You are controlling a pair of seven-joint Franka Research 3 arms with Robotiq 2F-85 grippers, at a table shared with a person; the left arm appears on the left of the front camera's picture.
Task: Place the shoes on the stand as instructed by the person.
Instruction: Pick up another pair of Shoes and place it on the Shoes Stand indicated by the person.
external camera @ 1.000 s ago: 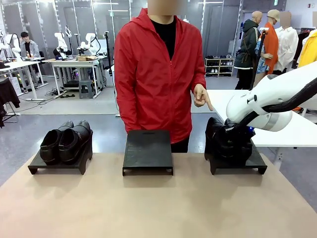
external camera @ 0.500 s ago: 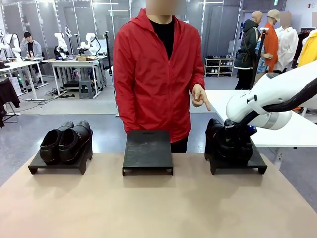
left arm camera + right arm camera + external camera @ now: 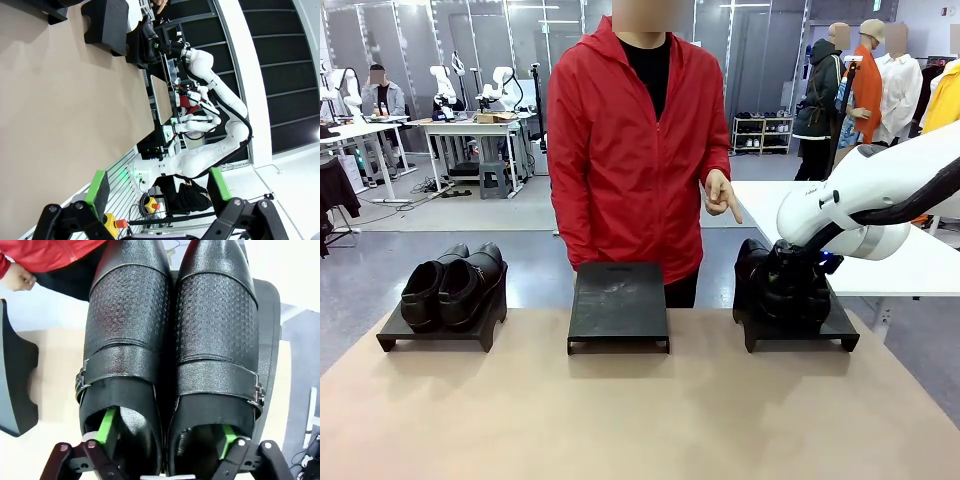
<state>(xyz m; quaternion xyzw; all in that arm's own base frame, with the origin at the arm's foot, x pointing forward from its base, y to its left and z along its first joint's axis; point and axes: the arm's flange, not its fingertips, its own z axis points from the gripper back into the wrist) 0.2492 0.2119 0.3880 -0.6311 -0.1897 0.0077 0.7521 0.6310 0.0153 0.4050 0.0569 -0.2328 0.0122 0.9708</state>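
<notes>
Though glossy, shoes (image 3: 172,340) emboss-textured, buckled

No readable text, labels, brands or numbers in any view. Shoes (image 3: 170,355), stands (image 3: 619,305), red jacket (image 3: 635,150) carry no legible print. Background signage too small and blurred to read.

Glossy black shoes (image 3: 170,340) with embossed grain; person's jacket (image 3: 630,150) bright red.

A robotics lab: white robot arms (image 3: 502,88) on worktables (image 3: 470,128) fill a grey-floored hall in front of glass partitions (image 3: 760,60).
</notes>
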